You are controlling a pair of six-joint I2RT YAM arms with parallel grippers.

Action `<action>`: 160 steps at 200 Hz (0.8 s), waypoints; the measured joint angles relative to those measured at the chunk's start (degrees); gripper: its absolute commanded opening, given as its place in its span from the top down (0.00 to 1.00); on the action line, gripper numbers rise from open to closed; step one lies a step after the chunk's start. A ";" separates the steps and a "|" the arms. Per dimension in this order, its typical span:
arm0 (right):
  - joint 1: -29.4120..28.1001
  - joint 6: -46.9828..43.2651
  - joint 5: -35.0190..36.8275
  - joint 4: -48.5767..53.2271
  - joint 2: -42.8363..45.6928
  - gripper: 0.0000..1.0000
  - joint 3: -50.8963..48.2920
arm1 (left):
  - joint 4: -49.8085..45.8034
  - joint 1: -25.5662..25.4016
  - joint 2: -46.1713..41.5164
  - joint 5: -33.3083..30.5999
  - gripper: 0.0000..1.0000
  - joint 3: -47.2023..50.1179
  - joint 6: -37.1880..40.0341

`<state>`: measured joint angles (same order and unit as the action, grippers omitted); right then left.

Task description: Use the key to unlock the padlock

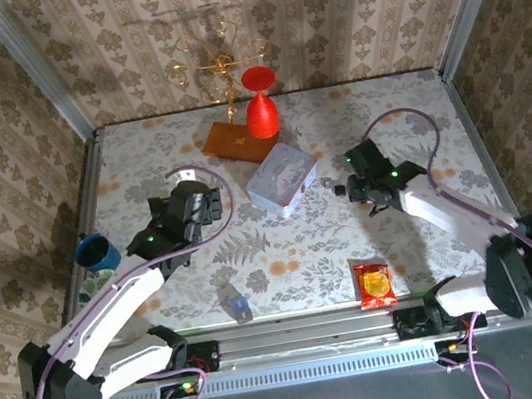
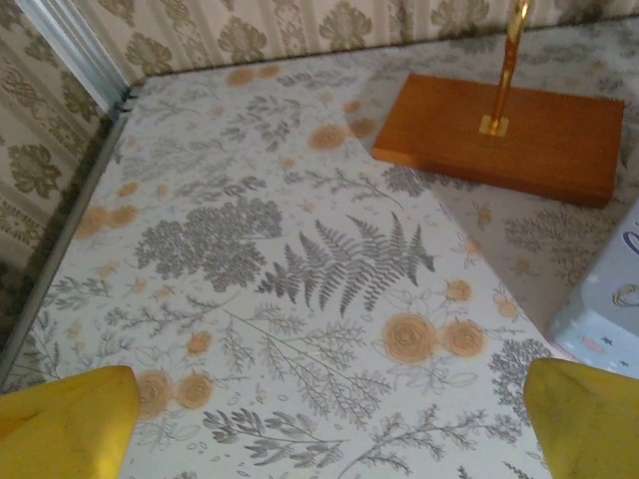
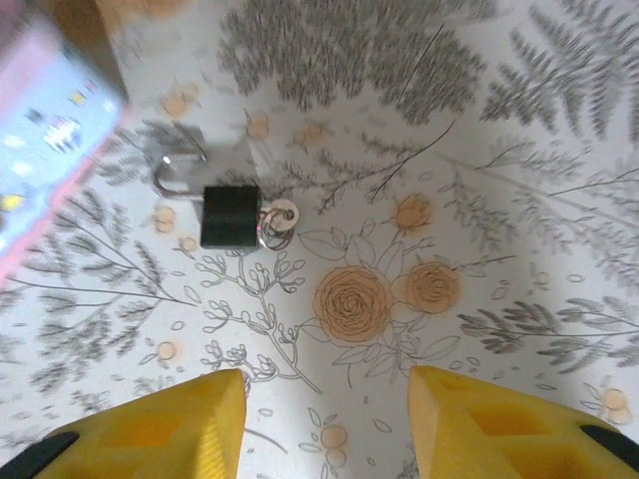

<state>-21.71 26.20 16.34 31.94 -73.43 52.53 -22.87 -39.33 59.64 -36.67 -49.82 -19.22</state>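
Observation:
The padlock (image 3: 230,216) is a small black block lying flat on the floral table cover, its silvery shackle (image 3: 175,172) pointing toward the tin. The key (image 3: 281,217), with a round silvery head and a ring, sits against the end of the lock's body opposite the shackle. My right gripper (image 3: 324,419) hovers open just short of the lock, its yellow fingers (image 3: 165,424) apart and holding nothing. From above, the padlock (image 1: 337,188) is a dark speck just left of the right gripper (image 1: 357,188). My left gripper (image 2: 329,429) is wide open over bare cover, left of the tin (image 1: 208,201).
A patterned tin box (image 1: 281,179) lies mid-table, close to the lock (image 3: 40,150). Behind it stand a red goblet (image 1: 261,109) and a wooden base with a gold stand (image 2: 509,135). A blue cup (image 1: 99,252), a small bottle (image 1: 236,305) and a red snack packet (image 1: 375,283) lie nearer.

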 measured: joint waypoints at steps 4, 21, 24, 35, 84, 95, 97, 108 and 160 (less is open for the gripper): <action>0.48 -0.15 -0.20 0.22 1.95 0.49 -0.33 | 0.20 0.33 -0.83 -0.02 0.00 0.46 0.17; 2.82 -0.81 -0.72 0.90 9.44 0.45 -2.03 | 0.68 2.32 -3.80 0.26 0.00 1.97 0.85; 3.19 -0.79 -0.74 0.98 10.82 0.44 -2.40 | 0.68 2.82 -4.42 0.33 0.00 2.27 0.92; 4.61 -1.25 -0.90 1.29 15.52 0.38 -3.98 | 0.74 4.28 -6.05 0.52 0.00 3.06 1.11; 9.35 -3.39 -0.39 3.06 29.40 0.00 -10.82 | 2.62 9.66 -11.06 0.85 0.00 8.04 1.27; 9.73 -3.58 0.00 2.95 30.42 0.00 -12.04 | 4.11 11.10 -11.41 0.83 0.00 9.86 1.29; 9.77 -3.58 0.04 2.93 30.58 0.00 -12.28 | 4.26 11.30 -11.41 0.83 0.00 10.12 1.29; 9.94 -3.76 0.74 2.58 31.26 0.00 -13.77 | 6.69 13.44 -11.50 0.81 0.00 12.33 1.31; 11.13 -5.07 4.76 -3.76 32.39 0.00 -19.69 | 20.44 25.66 -6.88 4.55 0.00 21.09 1.09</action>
<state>-10.59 21.12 21.10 28.18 -41.04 32.84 -2.44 -13.67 52.75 -32.12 -28.73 -18.13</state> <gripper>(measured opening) 0.999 0.999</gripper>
